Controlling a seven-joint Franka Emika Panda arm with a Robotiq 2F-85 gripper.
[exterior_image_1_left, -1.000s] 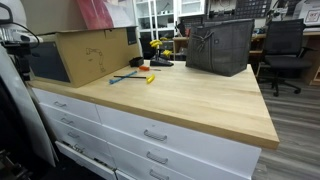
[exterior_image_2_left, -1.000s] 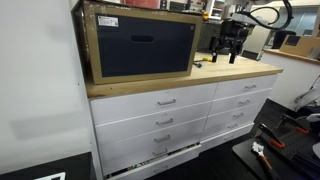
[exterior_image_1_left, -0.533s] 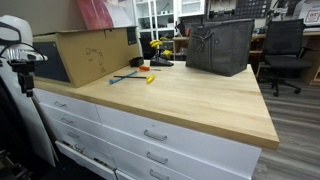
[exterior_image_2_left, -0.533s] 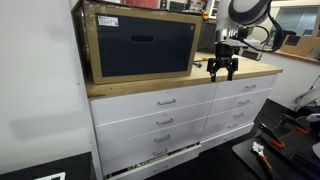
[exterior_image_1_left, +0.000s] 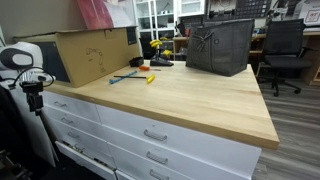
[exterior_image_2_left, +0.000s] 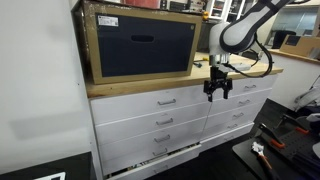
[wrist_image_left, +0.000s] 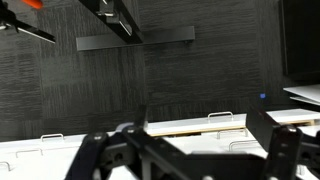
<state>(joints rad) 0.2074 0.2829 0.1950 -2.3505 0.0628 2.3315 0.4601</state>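
Both exterior views are evenly lit by diffuse overhead room light; the wooden countertop (exterior_image_1_left: 190, 95) carries a faint sheen and only soft shadows. The wrist view is darker, and the gripper (wrist_image_left: 190, 160) in its foreground is blurred and out of focus. Background detail is coarse throughout.

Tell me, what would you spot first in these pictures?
The big cardboard box with a dark panel on one end sits on the wooden countertop. The robot's gripper hangs open just off the countertop's edge, by the white drawers. A grey bag stands at the far side.
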